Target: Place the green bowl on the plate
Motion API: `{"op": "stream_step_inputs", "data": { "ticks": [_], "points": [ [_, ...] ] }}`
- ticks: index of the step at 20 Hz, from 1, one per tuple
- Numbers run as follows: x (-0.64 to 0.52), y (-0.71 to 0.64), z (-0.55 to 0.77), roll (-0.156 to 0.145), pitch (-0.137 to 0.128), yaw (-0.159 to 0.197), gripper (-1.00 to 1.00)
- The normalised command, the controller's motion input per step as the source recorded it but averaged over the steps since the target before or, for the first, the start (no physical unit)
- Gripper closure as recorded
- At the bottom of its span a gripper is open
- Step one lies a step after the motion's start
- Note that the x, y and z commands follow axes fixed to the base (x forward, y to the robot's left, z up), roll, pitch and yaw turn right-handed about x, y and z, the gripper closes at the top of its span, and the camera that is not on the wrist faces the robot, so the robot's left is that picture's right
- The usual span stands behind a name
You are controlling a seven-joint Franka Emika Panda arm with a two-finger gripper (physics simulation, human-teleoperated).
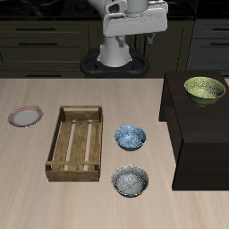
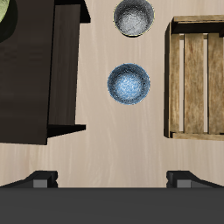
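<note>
The green bowl [image 1: 205, 89] stands on top of a low dark cabinet [image 1: 192, 134] at the table's side; only a sliver of its rim [image 2: 4, 17] shows in the wrist view. The plate [image 1: 25, 116], with a pink-red rim, lies on the table at the opposite side, beyond the wooden tray, and is out of the wrist view. My gripper [image 1: 134, 27] hangs high near the table's back, far from both bowl and plate. In the wrist view the gripper [image 2: 112, 179] is open and empty, with its fingertips [image 2: 39, 179] wide apart.
A wooden slatted tray [image 1: 79, 143] lies between the plate and the bowls. A blue patterned bowl [image 1: 130, 137] and a grey-white speckled bowl [image 1: 130, 181] stand beside the tray, next to the dark cabinet. Both also show in the wrist view [image 2: 129, 84].
</note>
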Motion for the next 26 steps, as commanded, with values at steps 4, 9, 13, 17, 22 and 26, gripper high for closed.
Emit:
{"op": "stream_step_inputs", "data": {
  "ticks": [4,9,13,17,22,26],
  "points": [
    [0.22,0.28,0.18,0.001,-0.015,-0.014,-1.0],
    [0.34,0.47,0.11,-0.01,0.002,0.0,-1.0],
    [0.28,0.39,0.11,-0.014,-0.028,0.022,-1.0],
    [0.32,0.36,0.01,-0.02,0.031,-0.004,-1.0],
    [0.27,0.33,-0.03,-0.022,0.026,0.001,-1.0],
    [0.17,0.39,-0.02,0.017,0.0,0.012,-1.0]
  ]
}}
